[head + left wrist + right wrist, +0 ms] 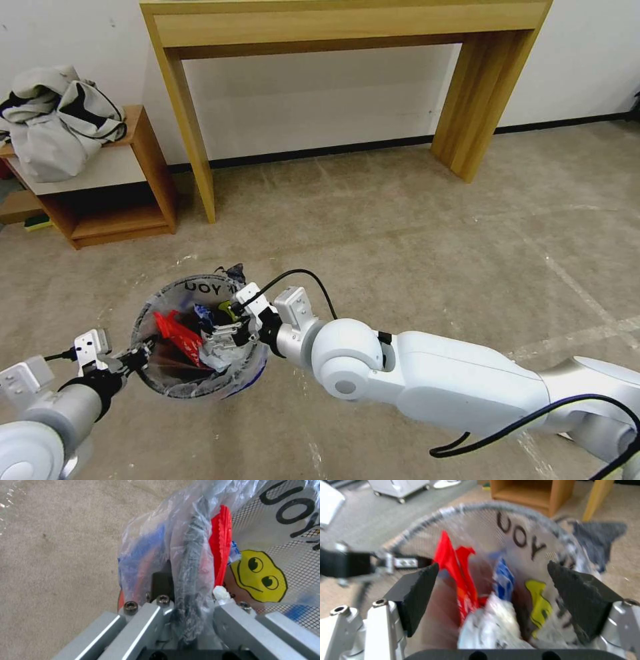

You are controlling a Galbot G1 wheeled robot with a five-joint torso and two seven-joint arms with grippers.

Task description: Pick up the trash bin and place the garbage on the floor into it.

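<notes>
The trash bin is round and lined with a clear bag bearing black letters and a yellow mark. My left gripper is shut on the bin's left rim, bag plastic pinched between its fingers. My right gripper hovers over the bin's mouth, open, its dark pads spread apart with nothing between them. Garbage lies inside: a red wrapper, a white tissue and a blue scrap. Whether the bin touches the floor, I cannot tell.
A tall wooden console table stands against the wall ahead. A low wooden shelf with grey clothing sits at the left. A dark scrap lies by the bin's far side. Bare floor stretches to the right.
</notes>
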